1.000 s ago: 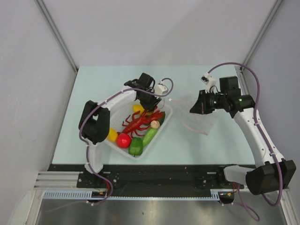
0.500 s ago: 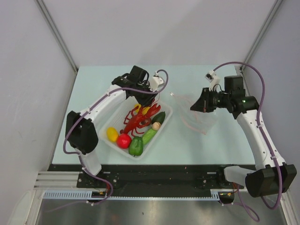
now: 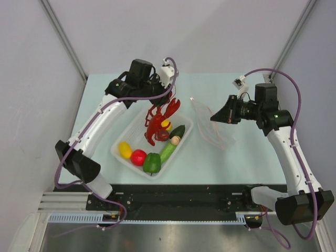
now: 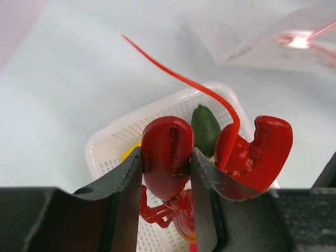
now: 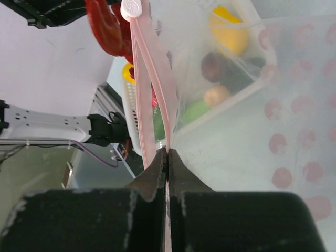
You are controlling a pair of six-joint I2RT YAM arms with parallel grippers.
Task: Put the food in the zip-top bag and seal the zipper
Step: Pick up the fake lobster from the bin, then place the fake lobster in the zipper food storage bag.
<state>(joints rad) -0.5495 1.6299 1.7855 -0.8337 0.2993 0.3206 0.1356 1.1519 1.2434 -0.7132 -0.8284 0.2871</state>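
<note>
basket [image 3: 114, 154]: white mesh, the landmark here.
food left in basket: green pepper [image 3: 152, 163] at its near corner; tomato [image 3: 138, 157] and yellow piece [image 3: 125, 150] on its left side; cucumber [image 3: 169, 149] and mushroom [image 3: 175, 139] on its right side.
lobster [image 3: 160, 118]: hanging over basket's far half, tail low above the other food.
left gripper [image 4: 167, 157]: partly closed, jaws pinching one lobster claw; the other claw and the long antenna hang free.
zip-top bag [image 3: 207, 126]: right of basket, not touching it, mouth edge turned toward basket.
right gripper [image 5: 167, 152]: fully closed on the zipper [image 5: 149, 79] edge, holding it up.
step: looks like carrying lobster over to bag; nothing bagged yet.
risk 1: one-claw hold, so lobster may swing or slip out mid-carry.
risk 2: zipper strips lie close together, so the mouth looks narrow; a claw or the antenna could catch the rim and drag the bag.
</note>
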